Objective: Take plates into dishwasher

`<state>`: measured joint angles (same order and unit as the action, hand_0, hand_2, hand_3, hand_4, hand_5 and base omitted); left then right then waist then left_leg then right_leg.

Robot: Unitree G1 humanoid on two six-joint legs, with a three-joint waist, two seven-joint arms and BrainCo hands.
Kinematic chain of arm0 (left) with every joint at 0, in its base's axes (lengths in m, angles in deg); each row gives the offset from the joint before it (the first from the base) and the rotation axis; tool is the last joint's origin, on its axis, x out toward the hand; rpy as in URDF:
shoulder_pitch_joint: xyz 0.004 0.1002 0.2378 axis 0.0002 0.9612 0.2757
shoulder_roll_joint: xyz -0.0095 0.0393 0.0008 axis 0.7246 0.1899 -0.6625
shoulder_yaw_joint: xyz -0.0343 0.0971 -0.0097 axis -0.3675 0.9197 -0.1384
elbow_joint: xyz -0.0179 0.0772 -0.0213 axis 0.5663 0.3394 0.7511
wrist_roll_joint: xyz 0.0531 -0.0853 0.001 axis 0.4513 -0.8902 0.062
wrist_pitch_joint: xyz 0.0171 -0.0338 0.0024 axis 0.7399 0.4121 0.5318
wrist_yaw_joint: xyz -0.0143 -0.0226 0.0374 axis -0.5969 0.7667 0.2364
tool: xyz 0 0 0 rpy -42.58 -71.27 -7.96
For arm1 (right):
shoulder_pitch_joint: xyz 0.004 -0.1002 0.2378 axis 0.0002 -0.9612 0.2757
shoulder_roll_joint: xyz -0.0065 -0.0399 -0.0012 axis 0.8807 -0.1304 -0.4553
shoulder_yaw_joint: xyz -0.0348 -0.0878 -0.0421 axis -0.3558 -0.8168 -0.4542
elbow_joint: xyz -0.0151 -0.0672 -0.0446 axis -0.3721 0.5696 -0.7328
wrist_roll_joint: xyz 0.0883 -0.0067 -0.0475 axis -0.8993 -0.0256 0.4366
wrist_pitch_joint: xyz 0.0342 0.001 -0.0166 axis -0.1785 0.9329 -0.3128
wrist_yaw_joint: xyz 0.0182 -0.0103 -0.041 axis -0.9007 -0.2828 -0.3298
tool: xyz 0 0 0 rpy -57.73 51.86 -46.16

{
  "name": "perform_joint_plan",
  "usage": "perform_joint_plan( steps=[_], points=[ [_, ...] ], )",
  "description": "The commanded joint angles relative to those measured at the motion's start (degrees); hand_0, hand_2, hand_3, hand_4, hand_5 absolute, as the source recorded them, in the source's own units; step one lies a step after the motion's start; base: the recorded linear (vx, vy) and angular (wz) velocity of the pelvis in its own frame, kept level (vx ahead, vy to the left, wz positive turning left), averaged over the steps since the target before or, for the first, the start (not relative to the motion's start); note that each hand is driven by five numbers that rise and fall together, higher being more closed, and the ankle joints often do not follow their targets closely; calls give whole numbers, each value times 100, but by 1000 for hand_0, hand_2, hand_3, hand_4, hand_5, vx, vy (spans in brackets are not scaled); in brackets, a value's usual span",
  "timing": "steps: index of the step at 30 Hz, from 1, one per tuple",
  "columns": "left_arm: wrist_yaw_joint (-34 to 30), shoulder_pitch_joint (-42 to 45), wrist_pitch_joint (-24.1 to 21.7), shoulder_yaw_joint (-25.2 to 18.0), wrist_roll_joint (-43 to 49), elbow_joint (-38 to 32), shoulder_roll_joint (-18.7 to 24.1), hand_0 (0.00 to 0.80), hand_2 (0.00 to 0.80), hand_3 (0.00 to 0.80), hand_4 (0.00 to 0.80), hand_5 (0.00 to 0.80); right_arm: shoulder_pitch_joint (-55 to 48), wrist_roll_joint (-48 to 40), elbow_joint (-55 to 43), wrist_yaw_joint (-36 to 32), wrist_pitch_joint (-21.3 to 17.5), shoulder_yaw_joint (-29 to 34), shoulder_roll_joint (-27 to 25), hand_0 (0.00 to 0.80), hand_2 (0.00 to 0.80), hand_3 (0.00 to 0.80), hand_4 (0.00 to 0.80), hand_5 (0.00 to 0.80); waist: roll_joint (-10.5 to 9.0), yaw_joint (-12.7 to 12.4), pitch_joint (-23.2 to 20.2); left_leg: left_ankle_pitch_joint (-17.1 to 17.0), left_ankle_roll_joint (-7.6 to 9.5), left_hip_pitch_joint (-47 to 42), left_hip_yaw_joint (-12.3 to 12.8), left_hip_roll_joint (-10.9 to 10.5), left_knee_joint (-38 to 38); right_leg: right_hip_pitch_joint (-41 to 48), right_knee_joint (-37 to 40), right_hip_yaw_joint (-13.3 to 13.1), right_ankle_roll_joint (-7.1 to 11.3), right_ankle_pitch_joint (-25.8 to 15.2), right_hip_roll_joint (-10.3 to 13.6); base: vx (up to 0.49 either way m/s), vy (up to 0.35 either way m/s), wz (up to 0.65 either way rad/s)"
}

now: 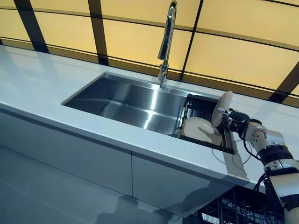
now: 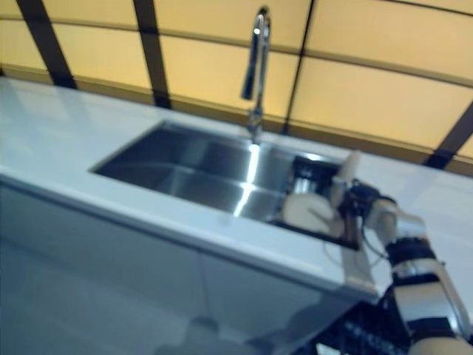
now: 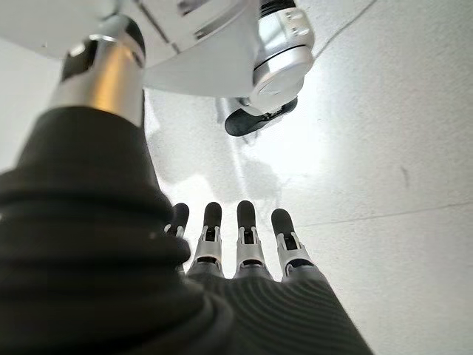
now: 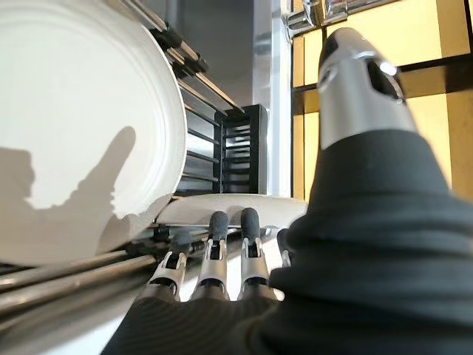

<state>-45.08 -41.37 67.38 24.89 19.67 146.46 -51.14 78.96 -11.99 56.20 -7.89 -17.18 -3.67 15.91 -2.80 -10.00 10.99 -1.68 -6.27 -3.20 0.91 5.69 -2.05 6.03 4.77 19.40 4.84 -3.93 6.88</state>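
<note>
Two white plates stand in a black rack (image 1: pixel 198 106) at the right end of the sink. One plate (image 1: pixel 223 107) is upright at the rack's right side; the other plate (image 1: pixel 201 129) leans toward the front. My right hand (image 1: pixel 235 119) reaches over the counter edge and sits right against the upright plate. In the right wrist view its fingers (image 4: pixel 214 248) are straight above the rack wires, the thumb (image 4: pixel 358 81) is held apart, and a large plate face (image 4: pixel 74 126) fills the space beside them. My left hand (image 3: pixel 244 237) hangs open over the floor.
A steel sink (image 1: pixel 126 100) is sunk in the white counter (image 1: pixel 42 79), with a tall tap (image 1: pixel 167 42) behind it. The dark dishwasher rack (image 1: pixel 233 210) shows below the counter at the lower right. Grey cabinet fronts (image 1: pixel 70 158) run under the counter.
</note>
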Motion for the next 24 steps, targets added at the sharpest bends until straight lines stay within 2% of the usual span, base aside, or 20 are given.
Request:
perform_joint_plan(
  steps=[1,9,24],
  points=[
    [-58,-73,-161,483,-56,64,-74,0,0,0,0,0,830,-119,83,131,-326,-407,-438,0,0,0,0,0,51,-171,58,-37,263,243,125,-231,189,-148,-799,-32,-122,424,35,-6,-35,3],
    [18,5,-227,485,-62,88,-93,0,0,0,0,0,936,-47,189,143,-298,-405,-458,0,0,0,0,0,109,-201,98,-91,209,313,112,-202,194,-167,-791,60,-166,444,32,-1,-14,6],
    [59,14,-216,494,-117,26,-101,0,0,0,0,0,1034,21,212,159,-363,-444,-476,0,0,0,0,0,168,-222,277,-153,188,437,90,-172,226,-294,-857,75,-187,432,30,0,0,0]
  ],
)
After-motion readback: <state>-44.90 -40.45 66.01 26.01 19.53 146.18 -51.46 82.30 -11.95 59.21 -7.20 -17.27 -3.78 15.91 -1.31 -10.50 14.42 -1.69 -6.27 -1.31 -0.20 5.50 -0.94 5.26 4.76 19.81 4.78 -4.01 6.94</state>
